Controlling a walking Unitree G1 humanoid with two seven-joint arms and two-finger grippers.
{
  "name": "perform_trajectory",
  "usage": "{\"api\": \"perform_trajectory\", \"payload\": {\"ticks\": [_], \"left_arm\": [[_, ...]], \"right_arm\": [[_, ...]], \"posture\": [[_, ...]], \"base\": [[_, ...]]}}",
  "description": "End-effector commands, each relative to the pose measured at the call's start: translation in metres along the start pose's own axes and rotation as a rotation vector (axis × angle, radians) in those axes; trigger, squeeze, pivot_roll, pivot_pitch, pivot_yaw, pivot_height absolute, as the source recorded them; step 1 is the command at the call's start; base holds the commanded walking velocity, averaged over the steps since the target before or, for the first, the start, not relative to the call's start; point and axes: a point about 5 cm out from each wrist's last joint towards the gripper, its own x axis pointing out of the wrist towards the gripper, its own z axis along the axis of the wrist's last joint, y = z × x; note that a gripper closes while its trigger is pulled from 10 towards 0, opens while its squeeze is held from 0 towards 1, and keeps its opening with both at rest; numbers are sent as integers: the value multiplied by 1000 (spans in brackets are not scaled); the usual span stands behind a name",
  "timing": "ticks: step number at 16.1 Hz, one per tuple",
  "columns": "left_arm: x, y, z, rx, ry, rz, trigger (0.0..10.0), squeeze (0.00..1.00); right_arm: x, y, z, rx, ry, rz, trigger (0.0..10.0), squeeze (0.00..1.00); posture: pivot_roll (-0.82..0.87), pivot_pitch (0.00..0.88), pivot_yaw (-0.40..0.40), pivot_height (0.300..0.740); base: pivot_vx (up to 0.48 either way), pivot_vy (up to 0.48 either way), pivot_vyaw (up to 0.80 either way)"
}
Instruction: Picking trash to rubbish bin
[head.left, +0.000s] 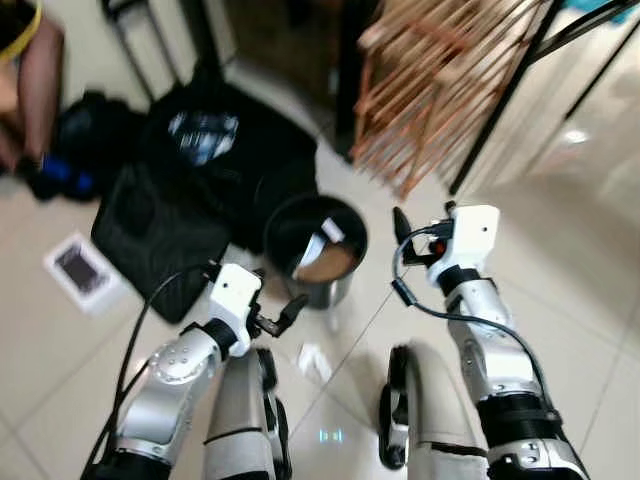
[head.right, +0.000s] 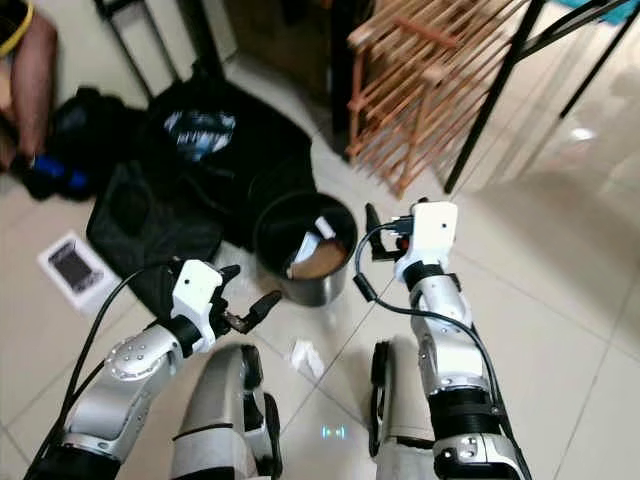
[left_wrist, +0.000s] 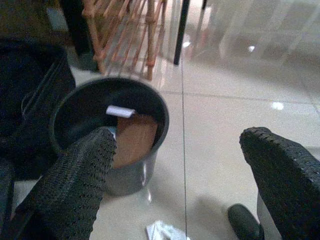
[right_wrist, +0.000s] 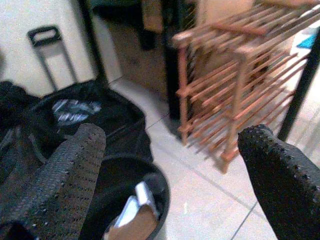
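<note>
A dark round bin (head.left: 283, 228) stands on the tiled floor just ahead of me, with brown cardboard (head.left: 325, 265) and a white scrap (left_wrist: 120, 111) inside. A crumpled white piece of trash (head.left: 313, 362) lies on the floor in front of the bin, between my legs. My left gripper (head.right: 247, 288) hovers open and empty near the bin's front left side, above the trash. Raised to the right of the bin, my right gripper (right_wrist: 175, 137) is open with nothing in it and points ahead past the bin.
Black bags (head.left: 200, 170) lie behind and left of the bin. A wooden rack (head.left: 430, 90) and black metal legs (head.left: 500, 110) stand behind it to the right. A printed white box lies on the floor at left. A person's leg (head.left: 35, 80) is at far left.
</note>
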Motion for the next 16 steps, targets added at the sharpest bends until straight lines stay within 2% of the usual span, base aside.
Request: {"api": "perform_trajectory", "payload": {"ticks": [1, 3, 6, 9, 11, 13, 16], "left_arm": [[2, -1, -4, 3, 8, -3, 10000, 0], [12, -1, -2, -17, -15, 20, 10000, 0], [27, -3, 5, -20, -53, 25, 10000, 0], [38, -9, 10, -31, -85, 33, 10000, 0], [42, -12, 11, -60, -106, 70, 10000, 0], [44, -11, 11, -83, -112, 103, 10000, 0], [49, -9, 14, -76, -118, 133, 10000, 0]], "right_arm": [[-2, -6, 4, 6, -5, -30, 10000, 0], [-5, -12, 5, 1, -1, -58, 10000, 0], [-8, -8, 9, 6, -3, -69, 10000, 0], [-10, -3, 11, 21, -4, -79, 10000, 0], [-18, 0, 11, 37, 13, -87, 10000, 0], [-23, 0, 9, 31, 27, -85, 10000, 0], [-24, 0, 11, 28, 34, -87, 10000, 0]], "posture": [[40, 152, 52, 658], [18, 120, 45, 688], [-8, 79, 35, 738], [-18, 49, 21, 740], [-25, 41, 1, 740], [-33, 40, -6, 740], [-44, 32, -2, 740]], "base": [[0, 0, 0], [0, 0, 0], [0, 0, 0], [0, 0, 0], [0, 0, 0], [0, 0, 0], [0, 0, 0]]}}
